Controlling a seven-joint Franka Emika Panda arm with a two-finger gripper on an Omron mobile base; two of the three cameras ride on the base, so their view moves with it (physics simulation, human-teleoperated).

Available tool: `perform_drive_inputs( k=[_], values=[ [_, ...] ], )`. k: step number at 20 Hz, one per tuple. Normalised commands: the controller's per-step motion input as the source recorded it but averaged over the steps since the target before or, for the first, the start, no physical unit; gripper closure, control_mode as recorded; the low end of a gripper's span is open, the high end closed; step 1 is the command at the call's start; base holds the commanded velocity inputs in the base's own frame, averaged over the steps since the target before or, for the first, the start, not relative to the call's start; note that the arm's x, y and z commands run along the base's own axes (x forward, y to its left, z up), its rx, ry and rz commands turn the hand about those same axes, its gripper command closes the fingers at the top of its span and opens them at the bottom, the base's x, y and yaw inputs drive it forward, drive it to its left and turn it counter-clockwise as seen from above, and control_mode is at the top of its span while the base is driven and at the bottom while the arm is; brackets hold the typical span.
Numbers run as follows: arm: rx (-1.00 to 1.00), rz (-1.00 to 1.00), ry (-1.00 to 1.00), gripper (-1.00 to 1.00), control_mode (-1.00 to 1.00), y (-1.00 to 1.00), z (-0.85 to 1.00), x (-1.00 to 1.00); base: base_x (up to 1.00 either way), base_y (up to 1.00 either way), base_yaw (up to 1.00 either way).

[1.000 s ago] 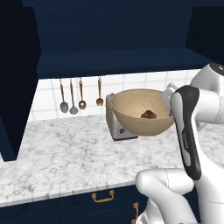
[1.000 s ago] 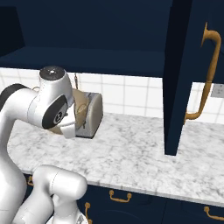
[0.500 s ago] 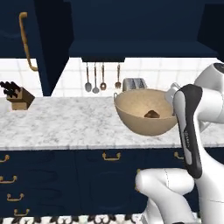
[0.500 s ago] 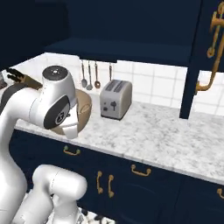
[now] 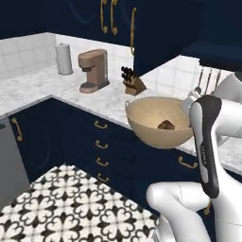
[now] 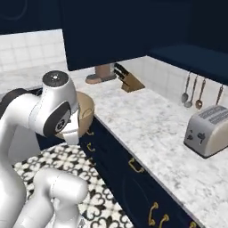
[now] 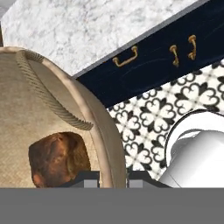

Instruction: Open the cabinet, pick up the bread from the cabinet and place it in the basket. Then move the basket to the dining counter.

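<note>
The gripper (image 7: 113,176) is clamped narrowly on the rim of the basket (image 7: 52,118); in the hand view 1 finger tip stands inside the wall and 1 outside. The bread (image 7: 59,158) lies on the bottom of the basket, close to the held side. From the left base view, the basket (image 5: 158,121) hangs in the air in front of the navy drawers (image 5: 111,146), above the patterned floor (image 5: 75,208), and the bread (image 5: 166,125) shows as a small brown lump inside.

I judge that the carrying step is in hand: the basket must go to the dining counter, which I cannot identify here. To do it well, the rim should stay level, because a grip on 1 side lets the bowl tip and the bread may roll. A smooth, slow drive helps.

Further back, on the marble counter (image 5: 94,94), stand a coffee machine (image 5: 92,70), a knife block (image 5: 132,83) and a paper roll (image 5: 63,58). In the right base view a toaster (image 6: 209,130) stands near, at the right edge.
</note>
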Motion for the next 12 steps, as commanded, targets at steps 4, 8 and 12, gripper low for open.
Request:
perform_drive_inputs(
  k=[4, 8, 12],
  values=[
    [0.00, 0.00, 0.00, 1.00, 1.00, 0.00, 0.00, 0.00, -0.02, 0.00, 1.00],
    [0.00, 0.00, 0.00, 1.00, 1.00, 0.00, 0.00, 0.00, -0.02, 0.00, 1.00],
    [0.00, 0.00, 0.00, 1.00, 1.00, 0.00, 0.00, 0.00, -0.03, 0.00, 1.00]
  ],
)
